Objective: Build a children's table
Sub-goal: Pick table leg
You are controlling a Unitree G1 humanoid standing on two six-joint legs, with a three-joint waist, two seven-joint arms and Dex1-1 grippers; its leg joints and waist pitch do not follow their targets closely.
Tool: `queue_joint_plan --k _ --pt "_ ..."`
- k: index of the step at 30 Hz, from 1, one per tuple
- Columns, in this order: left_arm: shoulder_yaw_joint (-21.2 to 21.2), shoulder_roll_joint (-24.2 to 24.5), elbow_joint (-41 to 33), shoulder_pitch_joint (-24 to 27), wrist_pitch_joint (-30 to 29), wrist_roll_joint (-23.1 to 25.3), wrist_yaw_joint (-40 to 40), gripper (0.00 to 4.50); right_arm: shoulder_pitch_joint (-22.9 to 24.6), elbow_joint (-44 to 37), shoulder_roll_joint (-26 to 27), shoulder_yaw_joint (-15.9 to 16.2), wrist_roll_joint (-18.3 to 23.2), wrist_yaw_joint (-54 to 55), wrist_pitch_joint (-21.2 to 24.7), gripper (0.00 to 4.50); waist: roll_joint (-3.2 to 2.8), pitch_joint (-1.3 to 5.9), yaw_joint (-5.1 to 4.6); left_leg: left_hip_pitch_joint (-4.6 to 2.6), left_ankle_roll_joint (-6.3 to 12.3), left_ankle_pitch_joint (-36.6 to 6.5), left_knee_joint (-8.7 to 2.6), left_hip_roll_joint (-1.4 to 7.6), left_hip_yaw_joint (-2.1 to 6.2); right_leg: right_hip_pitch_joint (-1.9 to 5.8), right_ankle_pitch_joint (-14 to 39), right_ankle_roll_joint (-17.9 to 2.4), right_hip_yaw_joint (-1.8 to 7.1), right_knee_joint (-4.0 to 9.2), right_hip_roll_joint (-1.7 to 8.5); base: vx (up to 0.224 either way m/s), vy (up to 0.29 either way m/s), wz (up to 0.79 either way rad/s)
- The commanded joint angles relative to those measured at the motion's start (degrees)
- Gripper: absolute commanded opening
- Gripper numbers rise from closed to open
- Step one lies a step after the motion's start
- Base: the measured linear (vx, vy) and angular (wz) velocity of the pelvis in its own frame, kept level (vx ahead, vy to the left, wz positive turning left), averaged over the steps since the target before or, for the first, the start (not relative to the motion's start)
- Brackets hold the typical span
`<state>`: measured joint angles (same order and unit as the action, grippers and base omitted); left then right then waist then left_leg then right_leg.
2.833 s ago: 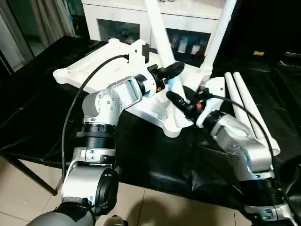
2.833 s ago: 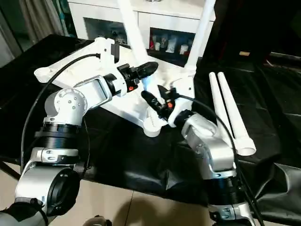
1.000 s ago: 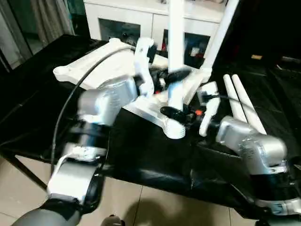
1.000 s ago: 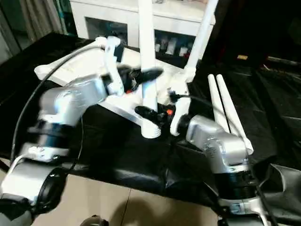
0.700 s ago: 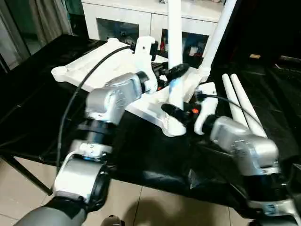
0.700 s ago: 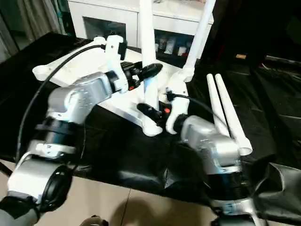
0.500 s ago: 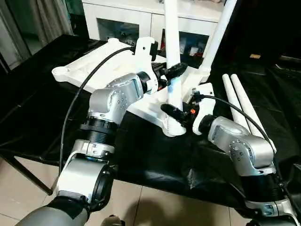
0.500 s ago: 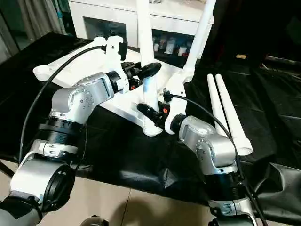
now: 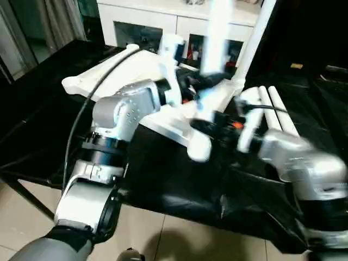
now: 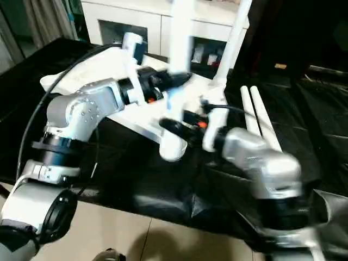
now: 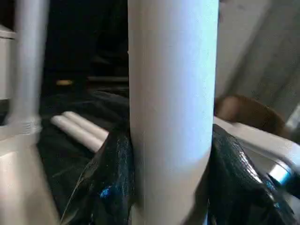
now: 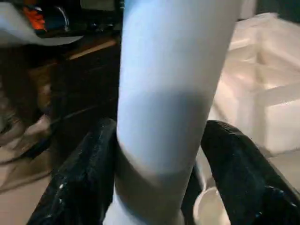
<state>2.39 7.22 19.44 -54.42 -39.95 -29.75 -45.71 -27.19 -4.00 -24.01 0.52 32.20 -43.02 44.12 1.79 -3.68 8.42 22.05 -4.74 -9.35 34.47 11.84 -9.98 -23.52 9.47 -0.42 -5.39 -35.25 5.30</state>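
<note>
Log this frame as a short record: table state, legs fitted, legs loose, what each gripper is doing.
table: children's table upside down on black-covered work table
fitted leg: one leg upright in far corner socket
leg in work: second leg upright at near corner socket
loose legs: two legs lying side by side
left gripper: fingers around second leg
right gripper: fingers around same leg, lower down

Head stereo pair looks forward and down from above the work table's (image 9: 32, 125) near edge, over both forearms; the two eyes share the tabletop, the cabinet (image 9: 163, 22) behind and the upright leg (image 10: 179, 65). Each wrist camera sits very close to that same leg (image 11: 171, 108), looking along its own fingers (image 12: 79, 187)
</note>
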Motion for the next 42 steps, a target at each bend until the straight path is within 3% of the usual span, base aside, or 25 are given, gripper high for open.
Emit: queue_joint_plan --k 1,6,8,9,17,33,42 --pt "0.5 0.5 -2.0 0.0 -0.9 -1.2 -2.4 1.82 0.4 -0.8 -1.7 -0.5 1.0 -1.9 1.2 2.96 0.07 4.75 0.12 -0.83 0.55 -8.8 -3.72 1.04 0.06 4.01 8.0 -10.7 2.81 3.58 3.16 0.000 0.000 0.00" --pt "-0.1 0.8 -3.5 0.2 -2.0 -3.0 -4.7 1.82 0.4 -0.5 -3.4 0.3 1.5 -4.9 2.0 2.96 0.17 4.75 -0.10 -0.75 0.54 -9.3 -3.66 0.99 0.12 3.97 10.3 -10.5 2.65 3.79 3.16 0.000 0.000 0.00" --pt "-0.4 0.8 -4.3 0.3 -2.7 -4.0 -5.1 1.82 0.6 -0.3 -3.4 0.9 1.7 -5.8 2.0 2.96 0.56 4.71 -0.11 -0.85 0.60 -9.6 -3.66 1.03 0.05 3.83 11.6 -10.4 2.63 3.97 3.13 0.000 0.000 0.00" --pt "-0.4 0.8 -4.4 0.3 -2.7 -4.0 -5.1 1.82 0.6 -0.2 -3.4 1.0 1.7 -6.1 2.0 2.96 0.32 4.69 -0.04 -0.84 0.63 -9.5 -3.68 1.10 0.11 3.78 11.9 -10.5 2.63 3.91 3.17 0.000 0.000 0.00" --pt "0.0 1.4 -4.8 0.1 -3.1 -4.1 -6.9 1.82 0.7 0.4 -3.9 3.5 1.3 -8.3 1.9 2.96 0.43 4.78 0.13 -0.74 0.59 -8.5 -3.65 1.06 0.10 3.80 10.8 -10.3 2.64 3.77 3.12 0.000 0.000 0.00" --pt "1.4 2.1 -6.1 0.6 -3.4 -4.1 -8.9 1.82 0.5 1.6 -3.2 2.8 1.5 -8.4 0.9 2.96 0.16 4.79 0.13 -0.83 0.27 -9.2 -3.69 1.09 0.15 3.74 11.0 -10.3 2.62 3.79 3.10 0.000 0.000 0.00" --pt "1.5 2.1 -6.1 0.7 -3.1 -4.1 -9.2 1.82 0.7 2.3 -1.8 1.8 3.1 -8.1 1.5 2.21 0.05 4.85 0.10 -0.81 0.19 -9.2 -3.65 1.05 0.15 3.77 10.2 -10.8 2.59 3.70 3.06 0.000 0.000 0.00"
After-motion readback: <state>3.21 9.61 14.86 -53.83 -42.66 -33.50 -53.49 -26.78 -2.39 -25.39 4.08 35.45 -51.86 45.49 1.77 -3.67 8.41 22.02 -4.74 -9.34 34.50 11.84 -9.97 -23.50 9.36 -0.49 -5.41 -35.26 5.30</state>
